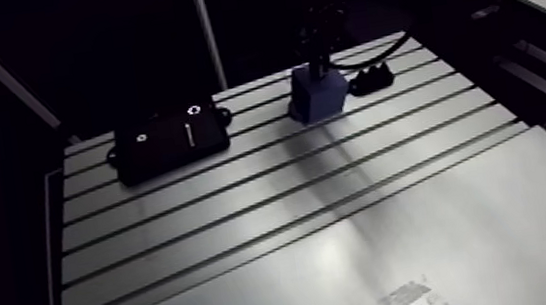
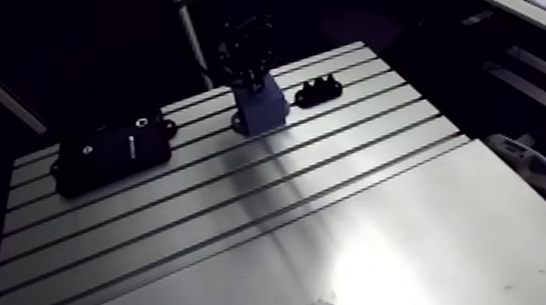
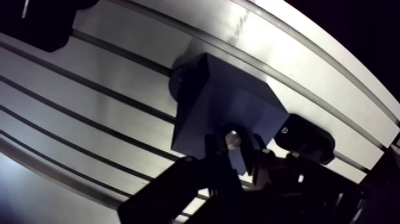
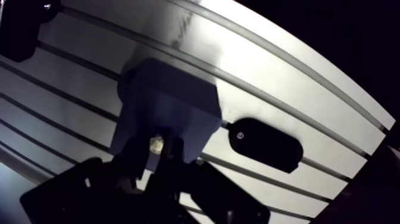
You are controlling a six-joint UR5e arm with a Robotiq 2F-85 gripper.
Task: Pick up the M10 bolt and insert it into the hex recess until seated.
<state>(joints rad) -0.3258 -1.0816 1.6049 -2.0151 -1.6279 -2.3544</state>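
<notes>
A blue block [image 1: 316,95] stands on the slotted aluminium table [image 1: 273,195] near its far edge. My gripper [image 3: 233,143] hangs directly over the block's top face, close to it. In the wrist view a small metallic bolt [image 3: 233,139] shows between the dark fingers [image 3: 211,149], which are shut on it. The bolt sits against the near part of the block's top [image 4: 166,107]. The recess itself is hidden under the bolt and fingers, and I cannot tell how deep the bolt is.
A flat black plate [image 1: 173,140] with two small bright rings lies to the left of the block. A small black holder [image 1: 371,77] sits just right of the block, close to the gripper. A smooth sheet [image 1: 402,259] covers the near table.
</notes>
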